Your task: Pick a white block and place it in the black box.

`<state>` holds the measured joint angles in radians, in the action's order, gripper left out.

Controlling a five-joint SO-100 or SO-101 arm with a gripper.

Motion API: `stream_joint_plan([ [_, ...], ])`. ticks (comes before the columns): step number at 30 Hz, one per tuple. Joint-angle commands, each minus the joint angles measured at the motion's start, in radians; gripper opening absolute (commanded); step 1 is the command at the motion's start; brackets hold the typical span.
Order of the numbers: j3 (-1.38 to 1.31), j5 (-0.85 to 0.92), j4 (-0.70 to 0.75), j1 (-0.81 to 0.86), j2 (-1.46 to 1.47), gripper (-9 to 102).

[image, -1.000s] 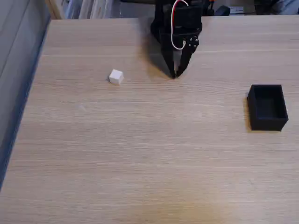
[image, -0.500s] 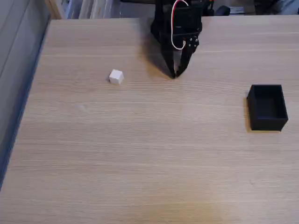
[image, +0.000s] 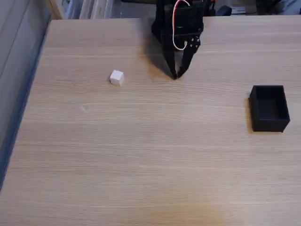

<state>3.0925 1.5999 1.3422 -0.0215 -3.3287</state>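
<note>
The white block point(image: 117, 77) sits alone on the wooden table point(image: 141, 155) in the upper left part of the frame, with nothing touching it. The black box point(image: 269, 108) lies at the right edge, lidless, well apart from the block. Between them, near the top centre, the black gripper point(image: 176, 75) points down, its fingertips drawn together and holding nothing. Red and white wires point(image: 177, 28) loop over its body.

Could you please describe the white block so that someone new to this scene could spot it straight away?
Start with the wooden table in the fixed view and find the black end effector near its far edge. To the left of its tips, apart from them, sits the white block. It is the one small pale cube, far from the black box at the right.
</note>
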Motion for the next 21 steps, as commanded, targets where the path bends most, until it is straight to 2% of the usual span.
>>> stream_joint_plan([
  [1,0.015,0.002,0.005,-0.014,-0.003,0],
  [14,0.008,0.044,0.002,0.009,-0.002,0],
  [21,-0.092,0.067,-0.029,0.023,0.135,0],
])
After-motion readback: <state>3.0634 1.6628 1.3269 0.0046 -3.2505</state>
